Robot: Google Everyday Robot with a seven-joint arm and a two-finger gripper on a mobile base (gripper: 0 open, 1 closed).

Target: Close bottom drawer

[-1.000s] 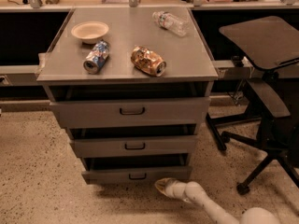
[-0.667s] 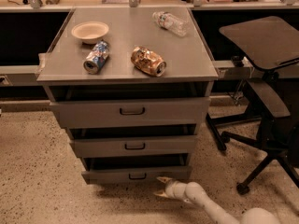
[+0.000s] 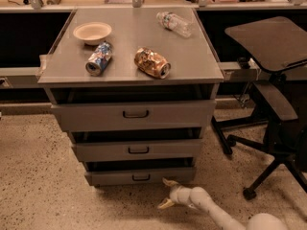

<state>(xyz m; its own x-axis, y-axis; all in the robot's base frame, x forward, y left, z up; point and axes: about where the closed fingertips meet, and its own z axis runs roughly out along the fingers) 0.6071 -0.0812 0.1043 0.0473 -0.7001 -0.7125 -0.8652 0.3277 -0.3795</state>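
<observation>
The grey cabinet [image 3: 129,56] has three drawers, each pulled out a little. The bottom drawer [image 3: 140,177] is the narrowest and shortest, with a small black centre handle [image 3: 141,178], and a dark gap shows above its front. My gripper [image 3: 166,193] is low near the floor, just in front of and right of the bottom drawer's front. Its two pale fingers are spread apart and hold nothing. The upper fingertip [image 3: 166,181] is close to the drawer's lower right front; I cannot tell if it touches. The white arm [image 3: 216,212] runs off to the lower right.
On the cabinet top lie a beige bowl [image 3: 92,32], a blue can [image 3: 98,59], a crushed brown can [image 3: 152,63] and a clear bottle [image 3: 174,23]. A black office chair [image 3: 273,90] stands to the right. The floor is speckled.
My gripper has barely moved, and its fingers have spread apart. The bottom drawer has moved in slightly.
</observation>
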